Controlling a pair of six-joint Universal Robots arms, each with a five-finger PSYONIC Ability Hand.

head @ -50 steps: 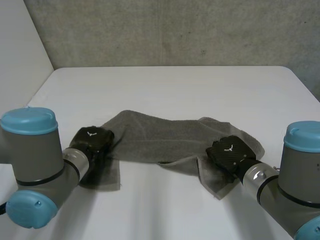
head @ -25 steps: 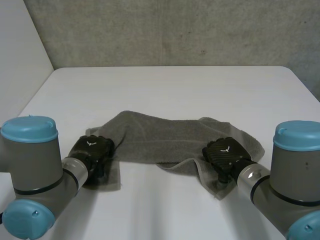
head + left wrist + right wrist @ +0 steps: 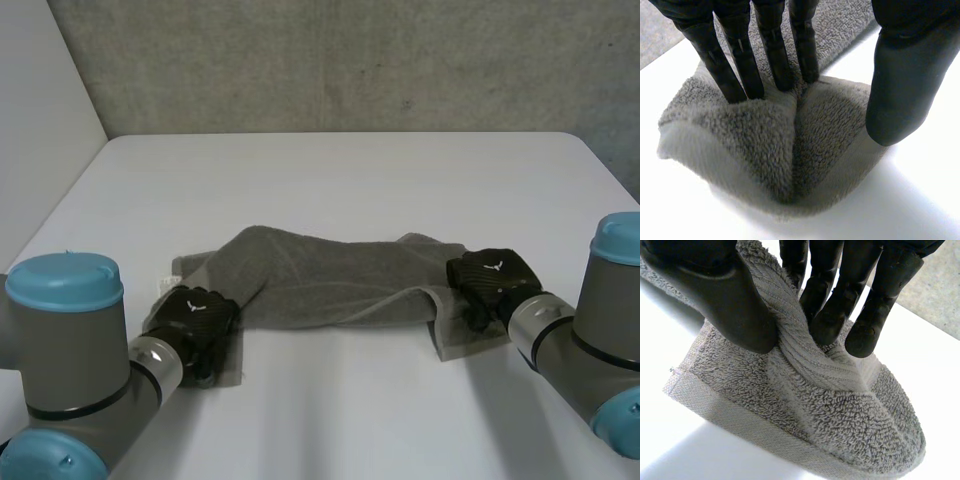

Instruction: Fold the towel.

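The left hand (image 3: 192, 318) is pinching the towel (image 3: 320, 280) at its 8 o'clock corner on the worktop (image 3: 350, 180). The right hand (image 3: 490, 282) is squeezing a ridge of the 4 o'clock corner.

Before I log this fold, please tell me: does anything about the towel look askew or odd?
Yes. The towel lies rumpled, not flat; the left hand and right hand each pinch a puckered near corner.

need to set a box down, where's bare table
Bare table: the wide stretch from the towel to the back wall, and the near strip between left arm and right arm. Crowded at the towel's ends, where left hand and right hand pinch it.
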